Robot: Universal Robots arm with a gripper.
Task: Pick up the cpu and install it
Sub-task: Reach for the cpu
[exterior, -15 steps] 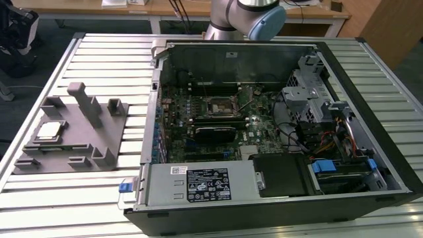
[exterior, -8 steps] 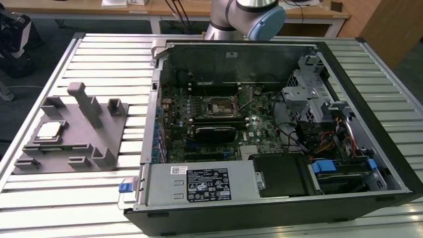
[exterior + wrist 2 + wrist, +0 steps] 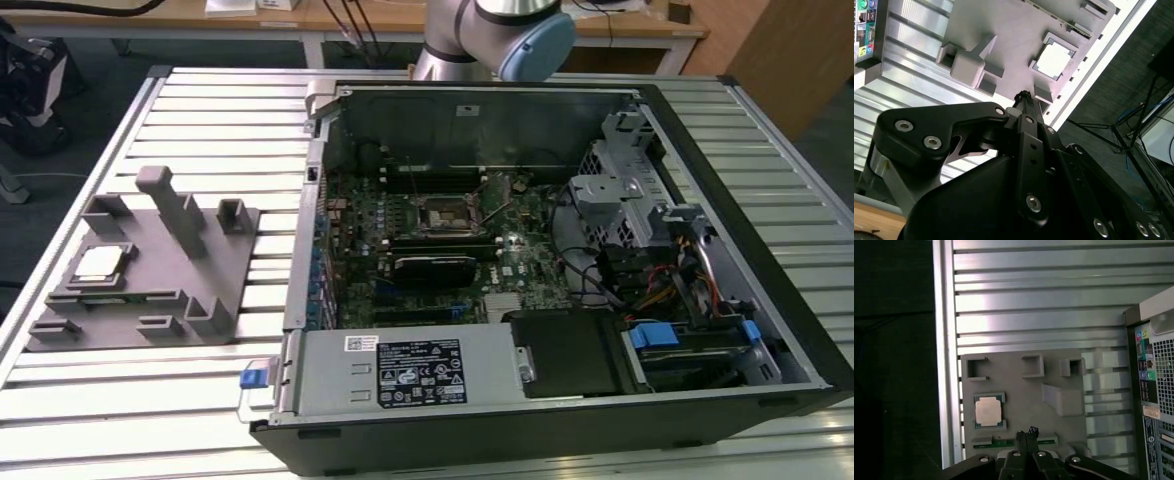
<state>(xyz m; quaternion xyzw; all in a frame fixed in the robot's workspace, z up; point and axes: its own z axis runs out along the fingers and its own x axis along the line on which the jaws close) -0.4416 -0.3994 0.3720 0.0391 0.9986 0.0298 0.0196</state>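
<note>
The cpu (image 3: 100, 262) is a pale silver square chip lying flat in a recess of the grey fixture block (image 3: 147, 295) at the exterior view's left. Both wrist views look down on it from well above: cpu (image 3: 988, 411) and cpu (image 3: 1054, 61). My gripper (image 3: 1025, 432) hangs high over the block's edge, a little to one side of the chip, with its thin fingers pressed together and nothing between them; it is seen again as gripper (image 3: 1023, 95). The black socket (image 3: 441, 212) sits in the middle of the motherboard inside the open computer case.
The open computer case (image 3: 747, 200) takes up the slatted metal table's (image 3: 214, 110) middle and right. Upright posts (image 3: 167, 200) rise from the fixture block. The arm's lower joints (image 3: 494, 30) stand behind the case. The table edge (image 3: 944, 365) runs close beside the block, with dark floor beyond.
</note>
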